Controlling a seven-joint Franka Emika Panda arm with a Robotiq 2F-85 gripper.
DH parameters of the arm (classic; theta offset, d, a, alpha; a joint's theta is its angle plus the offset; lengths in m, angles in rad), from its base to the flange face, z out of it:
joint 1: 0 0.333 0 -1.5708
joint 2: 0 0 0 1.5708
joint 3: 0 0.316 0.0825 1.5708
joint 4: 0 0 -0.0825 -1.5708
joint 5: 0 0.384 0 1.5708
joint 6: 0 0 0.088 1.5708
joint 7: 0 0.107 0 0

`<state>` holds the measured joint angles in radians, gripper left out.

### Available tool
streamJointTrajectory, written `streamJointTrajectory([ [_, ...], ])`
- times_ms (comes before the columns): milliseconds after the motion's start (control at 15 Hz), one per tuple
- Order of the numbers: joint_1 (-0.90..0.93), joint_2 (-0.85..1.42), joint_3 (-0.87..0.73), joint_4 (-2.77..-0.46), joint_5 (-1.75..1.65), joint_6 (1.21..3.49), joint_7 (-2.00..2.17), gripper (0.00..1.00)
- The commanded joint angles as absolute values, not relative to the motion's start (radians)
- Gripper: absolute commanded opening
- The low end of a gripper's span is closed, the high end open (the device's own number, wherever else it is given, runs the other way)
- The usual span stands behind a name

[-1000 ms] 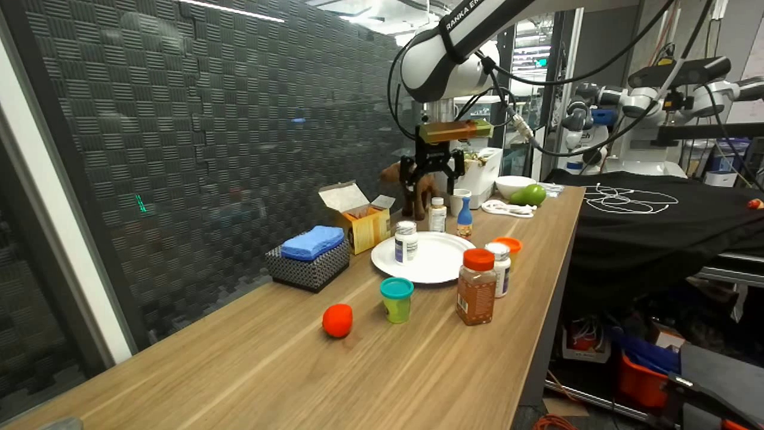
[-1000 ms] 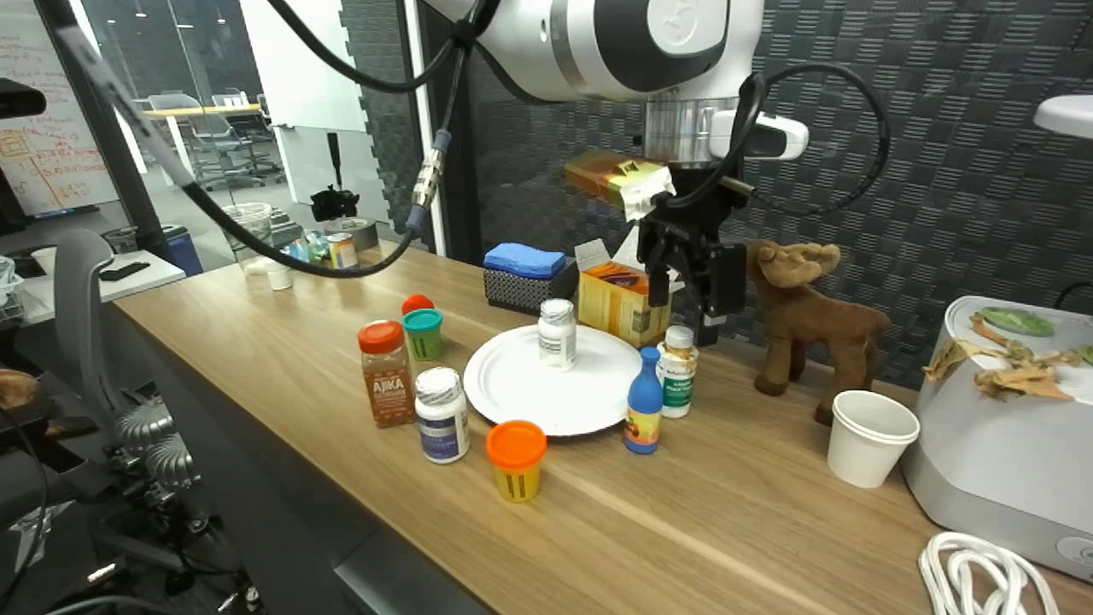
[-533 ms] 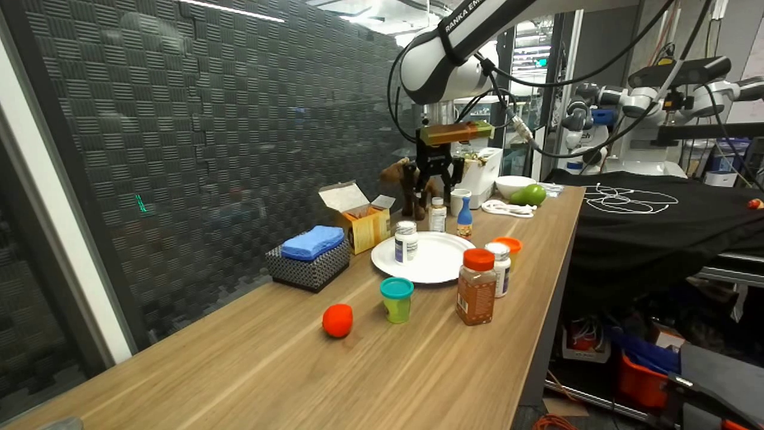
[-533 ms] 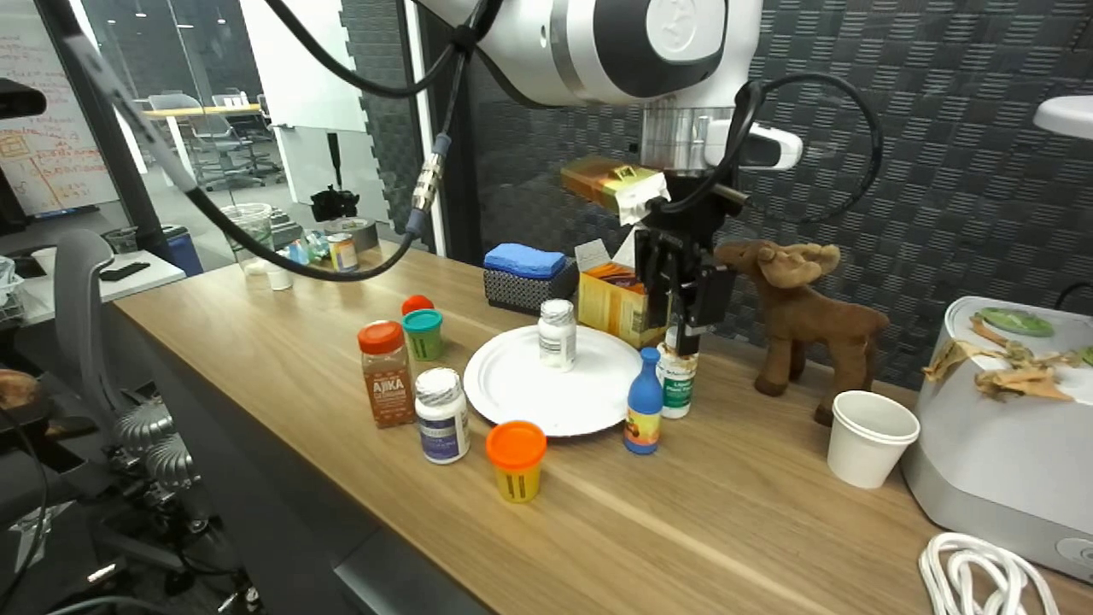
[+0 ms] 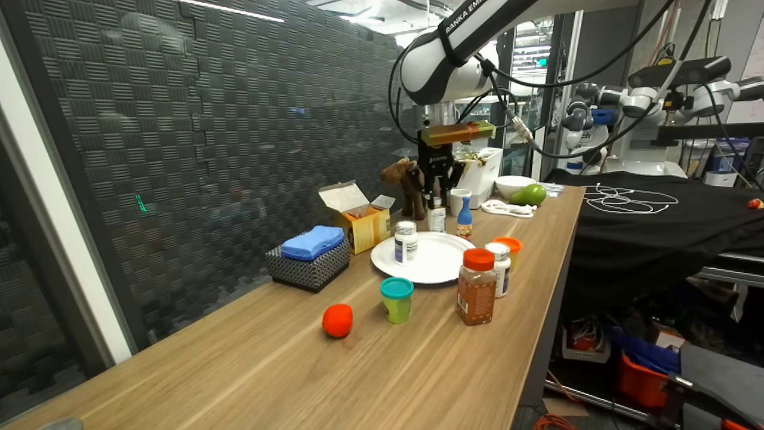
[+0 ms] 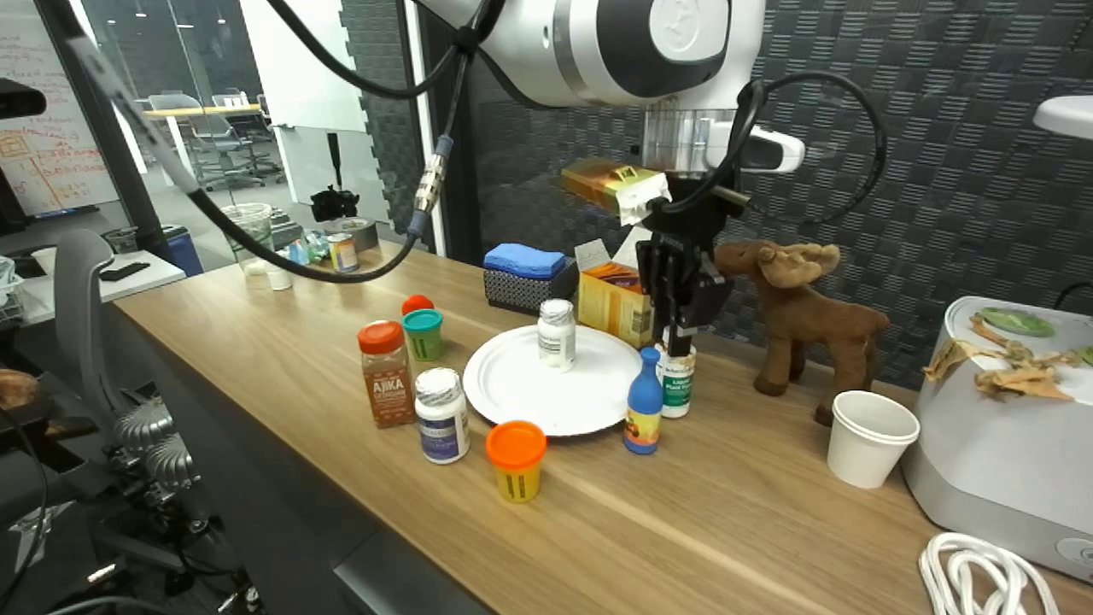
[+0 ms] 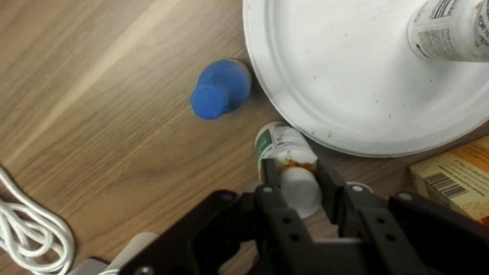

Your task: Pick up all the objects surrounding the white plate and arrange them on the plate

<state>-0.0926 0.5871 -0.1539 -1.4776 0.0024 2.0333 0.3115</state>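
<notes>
- The end effector (image 7: 296, 172) pinches the white cap of the green-label bottle (image 6: 677, 389), with one finger on each side.
- The green-label bottle stands up straight on the table (image 5: 256, 364), just beside the white plate (image 6: 589, 389). In the wrist view, a brown stain (image 7: 298, 164) shows under its cap.
- The small white bottle (image 6: 557, 342) stands on the white plate.
- The blue bottle (image 7: 227, 86) stands on the table, near the green-label bottle and close to the rim of the white plate.
- The yellow tub (image 6: 517, 478) has an orange lid. It sits on the table near the white plate.
- The other white bottle (image 6: 441, 427) stands between the yellow tub and the brown jar (image 5: 476, 295).
- The brown jar has a red lid and stands up straight on the table.
- The green cup (image 5: 397, 306) has a teal lid. In an exterior view, it is between the brown jar and the red ball (image 5: 338, 321).
- The yellow box (image 5: 371, 232) is near the white plate, and its flaps are up.
- Next to it is the dark box (image 5: 311, 272), with a blue cloth (image 5: 313, 242) on top.
- The toy moose (image 6: 807, 325) stands near the paper cup (image 6: 869, 444).
- A white cord (image 6: 982, 574) lies in loops on the table.
</notes>
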Motion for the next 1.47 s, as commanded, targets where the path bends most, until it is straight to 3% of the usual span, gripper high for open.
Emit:
streamJointTrajectory([
  [0, -0.078, 0.566, -0.169, -1.471, -0.032, 2.006, 0.336, 0.12],
  [733, -0.053, 0.396, -0.126, -1.583, -0.038, 2.061, 0.3, 0.12],
  [1400, -0.041, 0.437, -0.068, -1.616, -0.004, 2.081, 0.236, 0.08],
])
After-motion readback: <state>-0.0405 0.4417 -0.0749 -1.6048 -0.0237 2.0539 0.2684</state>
